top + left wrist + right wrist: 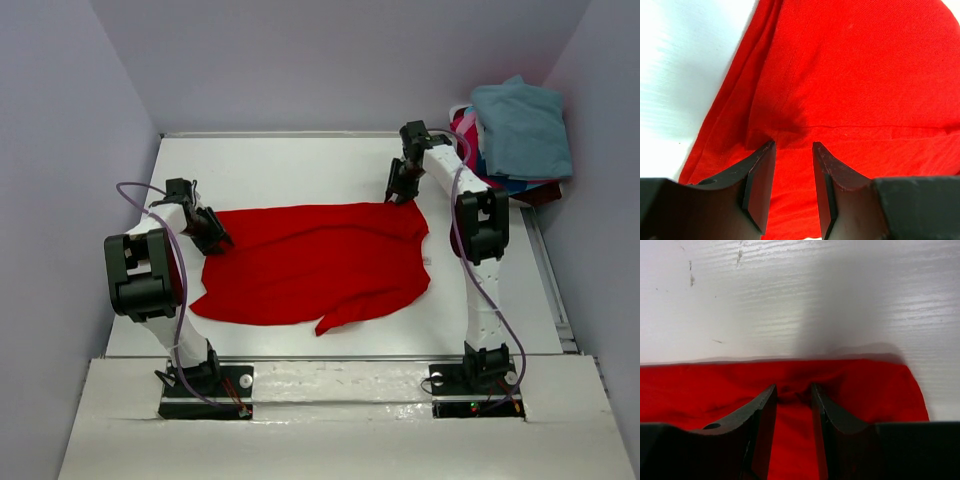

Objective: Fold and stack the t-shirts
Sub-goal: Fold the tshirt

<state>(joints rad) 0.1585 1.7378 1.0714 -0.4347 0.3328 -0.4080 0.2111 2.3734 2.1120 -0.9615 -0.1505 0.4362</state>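
Left gripper (215, 243) and right gripper (400, 193), fingers part open, each straddle an edge of the red t-shirt (315, 262), spread unfolded on the table (280, 165); other t-shirts (515, 135) sit heaped far right, apparently none folded.

Top view: even, soft overhead light, sharp throughout, with only thin shadows hugging the red t-shirt (320, 265) on the table (290, 165). Left wrist view: the table left of the shirt is blown out to white glare, and the jaws are dark and soft-edged. Right wrist view: a broad grey shadow lies on the table just beyond the shirt, the grain is crisp and the jaws are blurred.
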